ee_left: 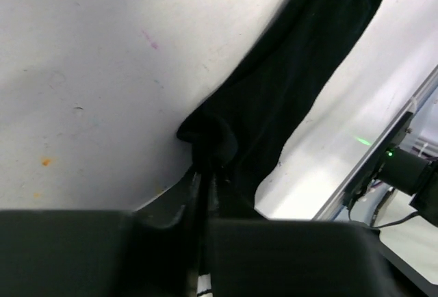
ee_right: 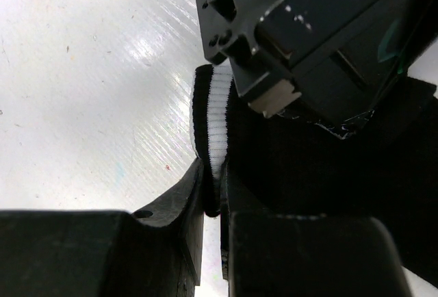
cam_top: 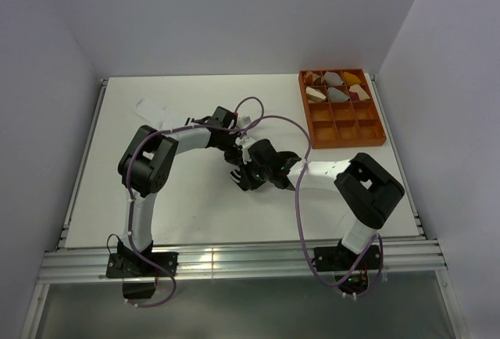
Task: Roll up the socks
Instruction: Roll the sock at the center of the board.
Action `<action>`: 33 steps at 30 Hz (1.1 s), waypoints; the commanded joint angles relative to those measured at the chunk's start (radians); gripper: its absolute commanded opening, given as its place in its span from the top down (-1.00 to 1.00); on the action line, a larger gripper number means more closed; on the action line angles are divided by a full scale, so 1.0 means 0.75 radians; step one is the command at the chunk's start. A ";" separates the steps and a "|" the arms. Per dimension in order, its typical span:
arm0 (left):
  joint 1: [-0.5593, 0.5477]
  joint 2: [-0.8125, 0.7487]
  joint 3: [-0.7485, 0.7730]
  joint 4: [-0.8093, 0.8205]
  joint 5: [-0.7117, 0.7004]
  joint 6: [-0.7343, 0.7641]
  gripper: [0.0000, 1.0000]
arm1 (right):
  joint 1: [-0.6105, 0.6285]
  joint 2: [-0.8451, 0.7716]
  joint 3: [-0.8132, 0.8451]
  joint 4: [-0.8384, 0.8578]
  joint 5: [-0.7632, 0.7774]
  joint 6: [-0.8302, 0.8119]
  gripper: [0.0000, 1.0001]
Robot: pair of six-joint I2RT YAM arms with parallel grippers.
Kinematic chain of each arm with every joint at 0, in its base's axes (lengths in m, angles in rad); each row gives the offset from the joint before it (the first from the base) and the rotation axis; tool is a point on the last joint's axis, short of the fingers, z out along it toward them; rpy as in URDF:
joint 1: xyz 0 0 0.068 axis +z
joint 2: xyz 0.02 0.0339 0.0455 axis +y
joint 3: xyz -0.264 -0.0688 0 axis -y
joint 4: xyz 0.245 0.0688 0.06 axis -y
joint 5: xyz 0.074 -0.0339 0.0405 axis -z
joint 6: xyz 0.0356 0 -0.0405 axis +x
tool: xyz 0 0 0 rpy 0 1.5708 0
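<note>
Left fingers (ee_left: 197,184) clamped on bunched black sock (ee_left: 294,85), right fingers (ee_right: 198,189) pinching its white-striped cuff (ee_right: 219,119), both meeting at table (cam_top: 203,206) centre, orange tray (cam_top: 344,130) of rolled bundles at two o'clock.

Socks mid-table, tray far right.
Socks (ee_left: 294,85) lie on the table (cam_top: 195,206) centre, left gripper (cam_top: 234,154) just behind, right gripper (cam_top: 244,175) just before; tray (cam_top: 380,137) far right, bundles (cam_top: 336,87) in its far compartments.

No text, label or number can be read; the views are perhaps too coarse.
</note>
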 commanded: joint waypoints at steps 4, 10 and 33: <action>-0.021 0.056 -0.069 -0.053 -0.177 0.027 0.99 | 0.006 0.004 -0.001 -0.007 0.016 -0.018 1.00; 0.073 -0.042 -0.200 0.111 -0.242 -0.134 0.99 | 0.000 0.006 0.008 -0.021 0.020 -0.008 1.00; 0.239 -0.306 -0.462 0.399 -0.422 -0.386 0.99 | -0.126 0.274 0.251 -0.267 -0.519 0.002 1.00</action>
